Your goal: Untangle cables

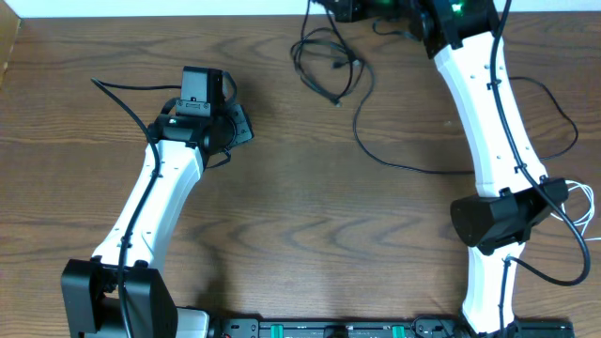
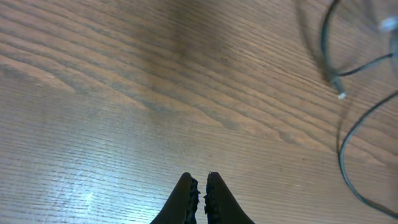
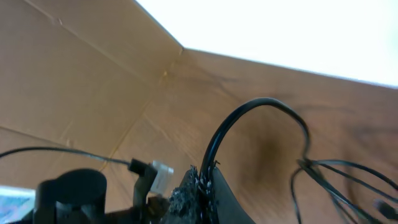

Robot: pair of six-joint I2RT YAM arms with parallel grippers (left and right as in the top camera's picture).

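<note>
Right claw [image 3: 200,179]: we see its fingers pinched tight on a black cable [image 3: 249,107], which rises from the tips in a tall arch.
Beyond the right claw: more thin black loops [image 3: 323,177] lie on the wood to the right, and a cardboard wall [image 3: 62,81] stands on the left.
Left claw [image 2: 200,185]: narrow, with the fingers almost touching and nothing between them, above bare table [image 2: 124,112].
Beyond the left claw: blurred dark cords run along the upper right, and one ends in a small pale plug [image 2: 341,94].
Tangle [image 1: 329,56]: from overhead we find it near the far edge, by the right arm's tip and well apart from the left arm.
Long strand [image 1: 394,160]: it curves from the tangle toward mid-table.
White cords [image 1: 575,202]: they lie at the right edge, beside the right arm's elbow.
</note>
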